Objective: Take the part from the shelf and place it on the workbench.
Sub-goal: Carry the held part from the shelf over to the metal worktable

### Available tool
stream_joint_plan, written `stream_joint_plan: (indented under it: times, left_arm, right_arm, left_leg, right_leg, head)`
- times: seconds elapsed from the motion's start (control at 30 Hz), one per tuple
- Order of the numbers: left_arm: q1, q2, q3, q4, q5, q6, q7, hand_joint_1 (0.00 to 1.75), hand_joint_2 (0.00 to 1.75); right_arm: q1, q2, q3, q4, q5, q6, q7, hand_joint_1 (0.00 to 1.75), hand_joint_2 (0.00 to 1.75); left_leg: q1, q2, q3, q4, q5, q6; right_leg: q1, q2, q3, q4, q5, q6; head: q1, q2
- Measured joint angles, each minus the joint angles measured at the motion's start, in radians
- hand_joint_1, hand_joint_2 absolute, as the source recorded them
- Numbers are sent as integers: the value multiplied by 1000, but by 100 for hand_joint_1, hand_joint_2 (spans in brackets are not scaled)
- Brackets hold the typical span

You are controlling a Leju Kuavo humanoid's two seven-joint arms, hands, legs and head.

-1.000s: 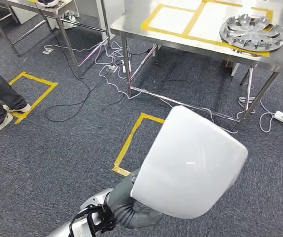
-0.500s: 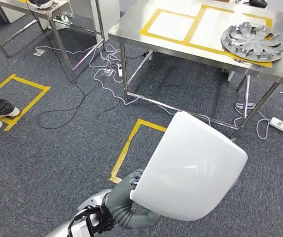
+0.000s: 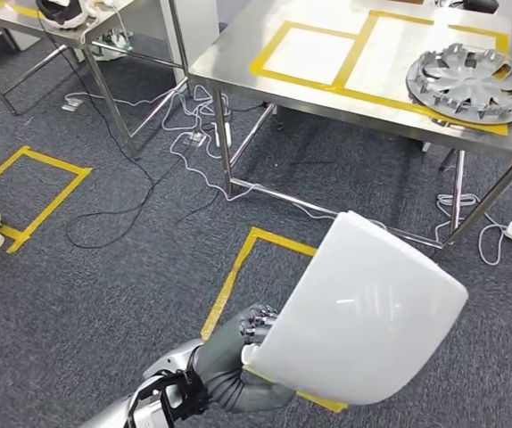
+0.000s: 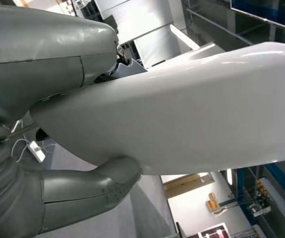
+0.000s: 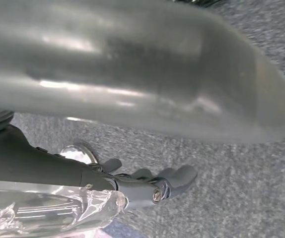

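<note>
One white, smooth-shelled part [image 3: 361, 312] sits low and right of centre in the head view, held at its lower left edge by my left hand [image 3: 250, 343], well short of the steel workbench [image 3: 240, 40] across the top of the frame. In the left wrist view the thick thumb [image 4: 92, 191] lies under the shell [image 4: 193, 109] and the rest of the hand presses on its upper face, so I read this as a pinch on one edge rather than a wrap around the body.

I judge the panel to be stiff and fairly light for its size, a thin curved moulding. Its glossy skin looks slippery, and held by one edge it will lever against the fingers when tilted. A hold nearer the middle of the rim would be steadier. I'd set it down flat and gently, since the finish could scuff on steel.

My right hand [image 5: 163, 183] shows in its own wrist view over the carpet, fingers extended together; something clear and crinkled, like plastic film [image 5: 51, 210], lies beside it, and I cannot tell whether the hand holds it.

On the bench, a silver wheel cover [image 3: 472, 82] occupies the right yellow-taped square [image 3: 428, 53]; the left square [image 3: 310, 49] beside it is bare.
</note>
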Motion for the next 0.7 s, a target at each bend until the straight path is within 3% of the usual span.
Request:
stream_joint_plan:
  times: [0.03, 0.1, 0.17, 0.2, 0.3, 0.37, 0.47, 0.5, 0.57, 0.63, 0.67, 0.7]
  left_arm:
    - [0, 1, 0, 0, -1, 1, 0, 175, 175]
    - [1, 3, 0, 0, -1, 3, 0, 175, 175]
    - [2, 6, 0, 0, -1, 5, 0, 175, 175]
    - [2, 8, 0, 0, -1, 6, 0, 175, 175]
    - [2, 11, 0, 0, -2, 8, 0, 175, 175]
    - [3, 12, 0, 0, -2, 10, 0, 175, 175]
    - [5, 11, 0, -1, -2, 14, 0, 175, 175]
    - [5, 10, 0, -2, -3, 16, 0, 175, 175]
    - [4, 10, 0, -2, -3, 17, 0, 175, 175]
    - [5, 10, 0, -2, -4, 17, 0, 175, 175]
    - [6, 10, 0, -2, -5, 17, 0, 175, 175]
    - [7, 10, 0, -2, -5, 17, 0, 175, 175]
  right_arm:
    - [0, 0, 1, 0, 1, 0, -1, 0, 0]
    - [0, 0, 3, 0, 4, 1, -4, 0, 0]
    - [1, 0, 4, 0, 5, 4, -12, 0, 0]
    - [2, 0, 4, 0, 6, 6, -18, 0, 0]
    - [2, 0, 6, 0, 6, 9, -27, 0, 0]
    - [3, 0, 8, 0, 5, 8, -30, 0, 0]
    - [2, 0, 9, 0, -2, 7, -35, 0, 0]
    - [0, 0, 9, -1, -5, 6, -38, 0, 0]
    - [-1, 0, 9, -1, -9, 6, -43, 0, 0]
    - [1, 0, 9, -1, -11, 6, -45, 0, 0]
    - [3, 0, 8, -1, -11, 6, -46, 0, 0]
    - [4, 0, 8, -1, -11, 6, -46, 0, 0]
  left_leg:
    - [1, 0, -43, 62, -7, -5]
    - [2, 0, -130, 167, -63, -9]
    - [2, 0, -182, 194, -99, -10]
    - [2, 0, -188, 167, -81, -8]
    - [2, 1, -158, -4, 75, -1]
    - [1, 2, -148, -70, 132, 7]
    - [4, 3, -137, -79, 137, 24]
    - [6, 4, -131, -80, 133, 31]
    - [7, 8, -119, -81, 121, 41]
    - [6, 9, -108, -81, 108, 46]
    - [6, 10, -100, -81, 101, 46]
    - [5, 11, -90, -81, 93, 46]
  right_leg:
    - [-1, 0, 8, -4, -7, -4]
    - [-1, 1, 27, -7, -24, -9]
    - [-2, 4, 50, -7, -42, -9]
    - [-2, 6, 63, -7, -52, -8]
    - [-2, 12, 97, -6, -81, 1]
    - [1, 14, 103, -8, -97, 13]
    - [1, 13, 115, -11, -115, 30]
    - [2, 12, 108, 11, -127, 34]
    - [3, 9, 51, 121, -174, 40]
    - [3, 9, -34, 252, -212, 41]
    - [4, 9, -60, 277, -204, 41]
    - [4, 8, -68, 265, -174, 39]
  head:
    - [-1, 0]
    - [-2, 0]
    - [-2, 0]
    - [-2, 0]
    - [-4, 0]
    - [-7, 0]
    - [-6, 0]
    - [-5, 0]
    - [-3, 0]
    - [-2, 0]
    - [-2, 0]
    - [-2, 0]
